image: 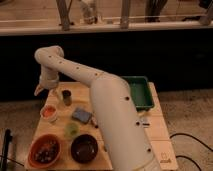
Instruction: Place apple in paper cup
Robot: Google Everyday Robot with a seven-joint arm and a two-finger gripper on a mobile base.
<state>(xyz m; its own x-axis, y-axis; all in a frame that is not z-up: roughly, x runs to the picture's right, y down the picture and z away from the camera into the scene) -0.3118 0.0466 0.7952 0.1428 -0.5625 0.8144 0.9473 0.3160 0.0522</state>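
Observation:
A white paper cup stands near the left edge of the wooden table. An orange-red round thing, which looks like the apple, sits inside its rim. My gripper hangs at the end of the white arm, above the table's back left corner. It is behind and above the cup and apart from it.
A dark can stands just right of the gripper. A blue packet and a small green object lie mid-table. An orange bowl with dark contents and a dark bowl sit at the front. A green tray is at the back right.

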